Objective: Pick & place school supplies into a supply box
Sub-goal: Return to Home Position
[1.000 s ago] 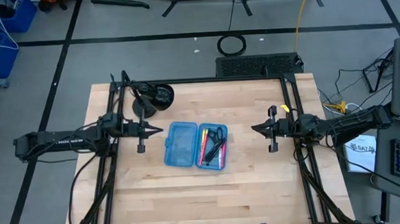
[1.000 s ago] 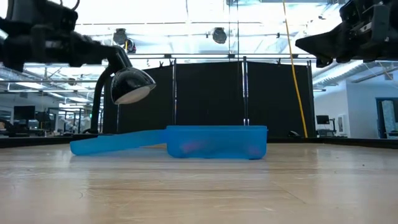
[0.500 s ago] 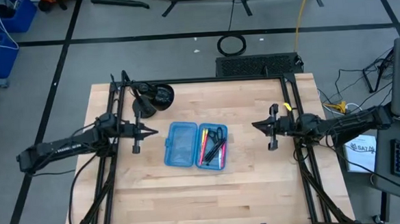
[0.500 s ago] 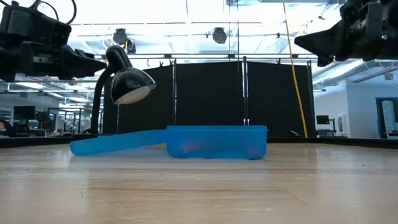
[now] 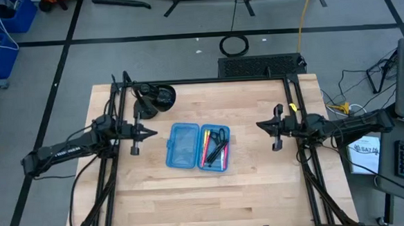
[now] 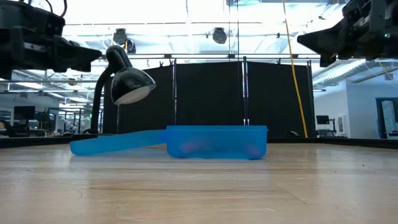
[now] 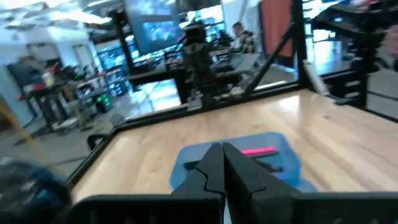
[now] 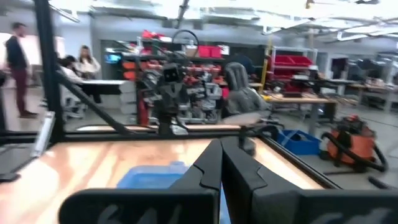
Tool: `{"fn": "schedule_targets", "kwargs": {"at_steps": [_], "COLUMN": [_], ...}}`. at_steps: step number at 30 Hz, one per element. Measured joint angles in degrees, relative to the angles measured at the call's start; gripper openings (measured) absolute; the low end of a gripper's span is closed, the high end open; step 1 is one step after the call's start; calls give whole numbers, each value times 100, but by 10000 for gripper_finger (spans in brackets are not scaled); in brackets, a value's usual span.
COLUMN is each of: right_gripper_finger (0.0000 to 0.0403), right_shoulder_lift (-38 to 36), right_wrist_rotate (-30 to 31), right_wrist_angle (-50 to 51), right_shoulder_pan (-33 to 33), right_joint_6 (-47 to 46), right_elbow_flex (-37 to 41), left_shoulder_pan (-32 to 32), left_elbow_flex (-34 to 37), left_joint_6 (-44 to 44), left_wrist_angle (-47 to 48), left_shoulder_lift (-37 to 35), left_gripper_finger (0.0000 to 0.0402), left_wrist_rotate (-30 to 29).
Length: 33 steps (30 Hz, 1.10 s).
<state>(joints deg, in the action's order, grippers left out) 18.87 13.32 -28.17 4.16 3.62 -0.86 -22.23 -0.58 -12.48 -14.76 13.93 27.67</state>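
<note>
While left claw [image 5: 152, 133] and right claw [image 5: 261, 126] hang closed, empty, supply box [image 5: 182, 146] lies between them, school supplies [image 5: 215, 147] inside

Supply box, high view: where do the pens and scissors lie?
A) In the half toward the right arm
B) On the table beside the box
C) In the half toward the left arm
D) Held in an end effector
A: the pens and scissors lie together in the half of the box toward the right end effector; the other half holds nothing.
</note>
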Motion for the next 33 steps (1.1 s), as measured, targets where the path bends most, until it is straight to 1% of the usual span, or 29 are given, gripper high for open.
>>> {"fn": "schedule_targets", "kwargs": {"at_steps": [4, 8, 10, 14, 16, 19, 23, 27, 33], "right_gripper_finger": [0, 0, 0, 0, 0, 0, 0, 0, 0], "right_shoulder_lift": [-2, -98, -138, -166, -164, -164, -164, -164, -306], "right_wrist_rotate": [-140, -125, -98, 382, 493, 468, 466, 466, 574], "right_wrist_angle": [-24, -112, -126, -93, -73, -117, -204, -201, -145], "right_shoulder_pan": [129, 314, 413, 624, 707, 809, 923, 1040, 1164], "right_joint_6": [61, 6, 9, 16, 64, 168, 272, 352, 397], "right_elbow_flex": [1, 1, 1, 0, 1, 1, 1, 1, 1], "left_shoulder_pan": [496, 897, 1101, 1511, 1655, 1743, 1706, 1566, 1511], "left_elbow_flex": [0, 0, -4, -2, -2, -2, -2, -2, -65], "left_joint_6": [-322, -255, -195, -199, -299, -517, -782, -741, -604], "left_wrist_angle": [96, 144, 394, 801, 801, 824, 813, 867, 1065], "left_shoulder_lift": [-83, -205, -274, -401, -486, -670, -997, -1390, -1370], "left_gripper_finger": [0, 0, 0, 0, 0, 0, 0, 0, 0], "left_wrist_rotate": [-173, -398, -702, -1424, -1575, -1602, -1613, -1572, -1460]}}
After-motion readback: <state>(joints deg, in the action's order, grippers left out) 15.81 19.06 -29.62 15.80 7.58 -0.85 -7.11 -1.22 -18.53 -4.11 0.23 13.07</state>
